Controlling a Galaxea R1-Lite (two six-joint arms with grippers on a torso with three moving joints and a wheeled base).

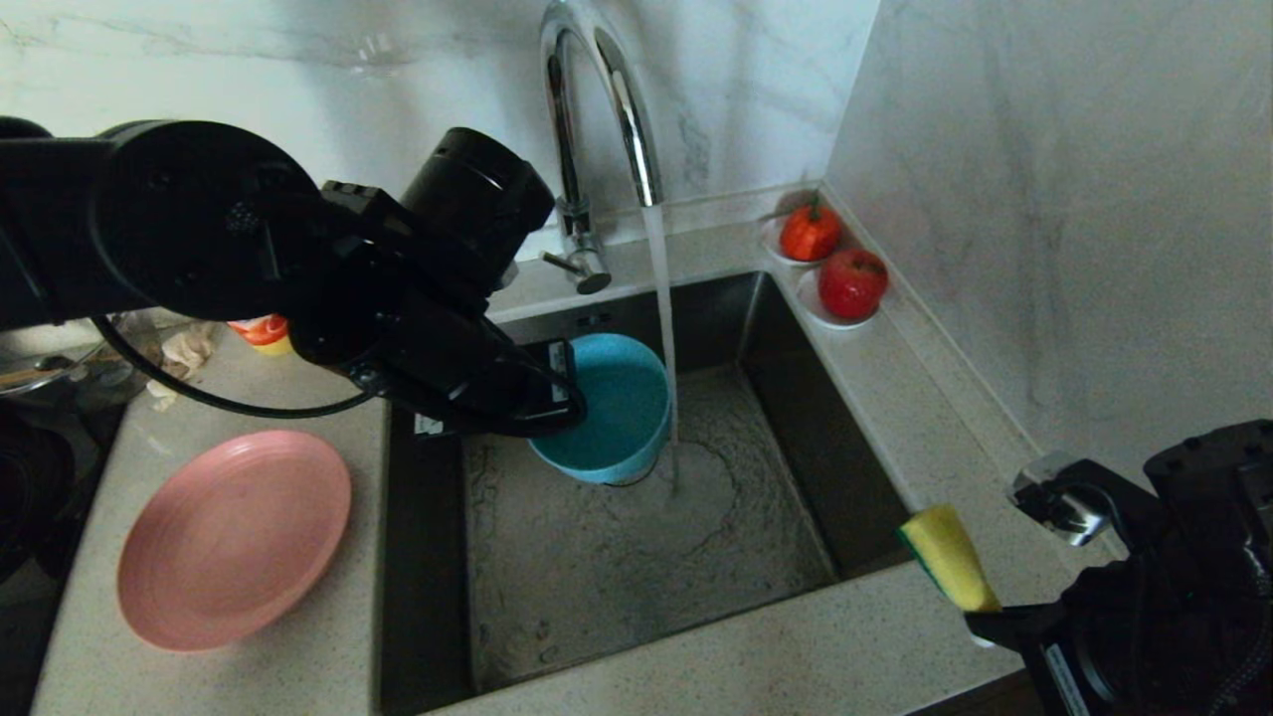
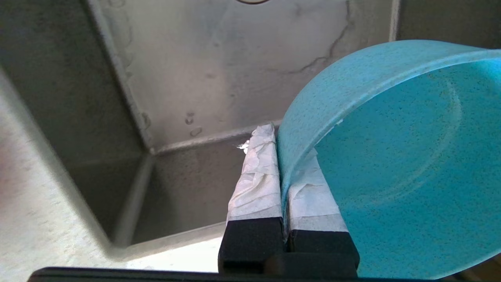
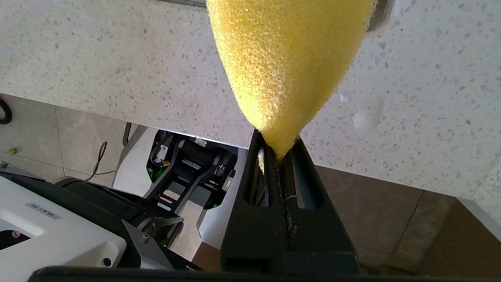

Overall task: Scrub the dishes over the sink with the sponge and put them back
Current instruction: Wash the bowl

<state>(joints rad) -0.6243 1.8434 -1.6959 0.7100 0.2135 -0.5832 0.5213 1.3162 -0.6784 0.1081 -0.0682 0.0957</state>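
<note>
My left gripper (image 1: 557,393) (image 2: 282,172) is shut on the rim of the teal-blue bowl (image 1: 612,403) (image 2: 399,156), holding it tilted over the sink (image 1: 636,557) beside the running water. The pink plate (image 1: 234,537) lies on the counter left of the sink. At the counter's front right corner my right gripper (image 1: 980,617) (image 3: 278,156) is shut on the sponge (image 1: 950,557) (image 3: 285,58), yellow face up with a green edge. The spoon is out of view.
A chrome gooseneck tap (image 1: 597,129) runs a stream of water (image 1: 664,328) into the basin. Two red fruits on white saucers (image 1: 835,268) sit at the back right corner. A beige cloth (image 1: 184,353) and an orange object (image 1: 261,331) lie behind the left arm.
</note>
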